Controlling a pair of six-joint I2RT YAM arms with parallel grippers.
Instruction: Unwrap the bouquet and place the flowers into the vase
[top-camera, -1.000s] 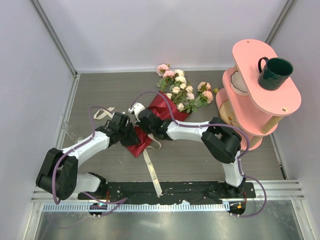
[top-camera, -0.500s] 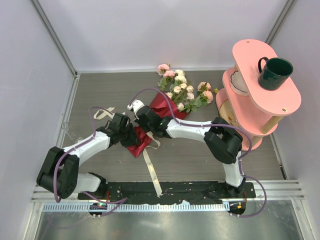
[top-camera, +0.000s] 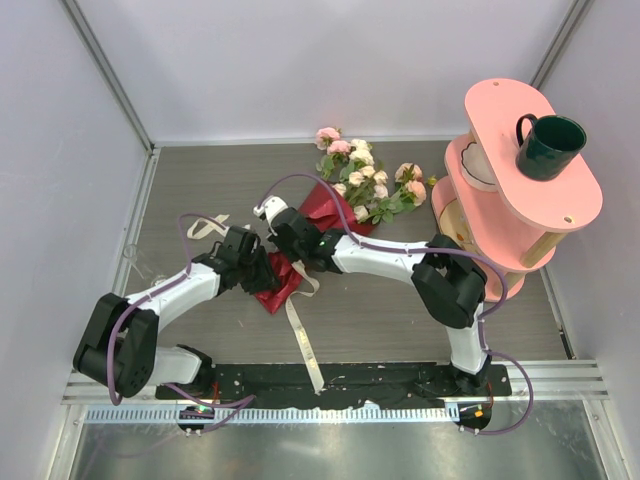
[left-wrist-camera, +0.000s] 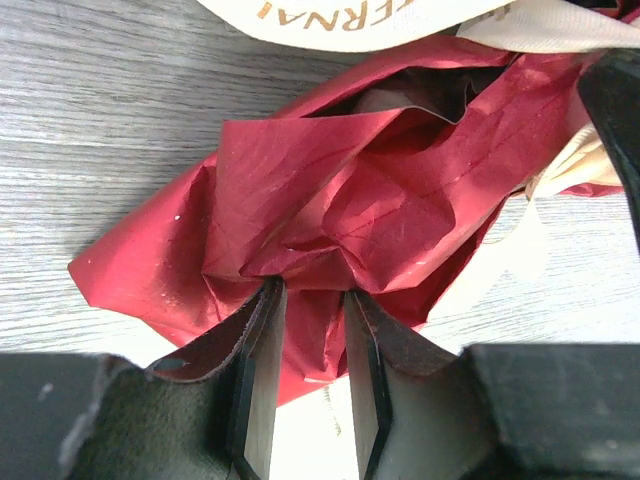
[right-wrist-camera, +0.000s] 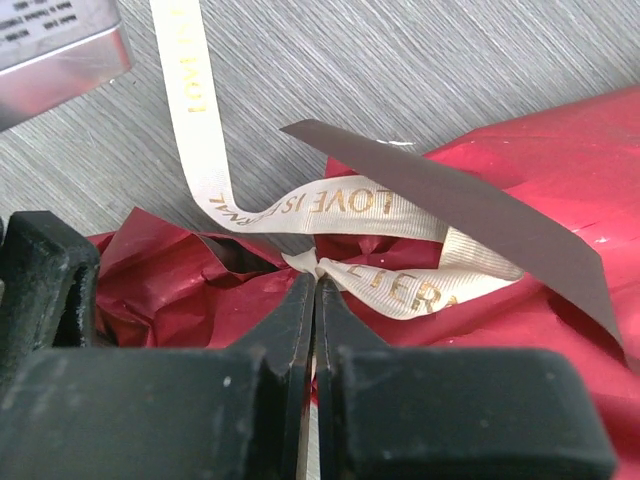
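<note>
Bright, even, diffuse light; shadows on the surface (top-camera: 200, 180) are soft and faint; the red paper (left-wrist-camera: 330, 200) ahead of the left hand (left-wrist-camera: 312, 296) carries small glints; between its fingers (left-wrist-camera: 257, 375) the surface bleaches white; the right hand (right-wrist-camera: 315, 290) looms dark, slightly soft.

Desk: How do the two arms stand?
Photographer: The left arm (top-camera: 170, 295) reaches forward and to the right from its base. The right arm (top-camera: 390, 260) folds at the elbow and stretches left, with both wrists low and nearly meeting.
Desk: And the grippers?
Photographer: The left gripper (left-wrist-camera: 312, 300) is part-closed, its jaws clamped on the bouquet (left-wrist-camera: 340, 200) paper — the right gripper (right-wrist-camera: 315, 285) has its fingers pressed together.
</note>
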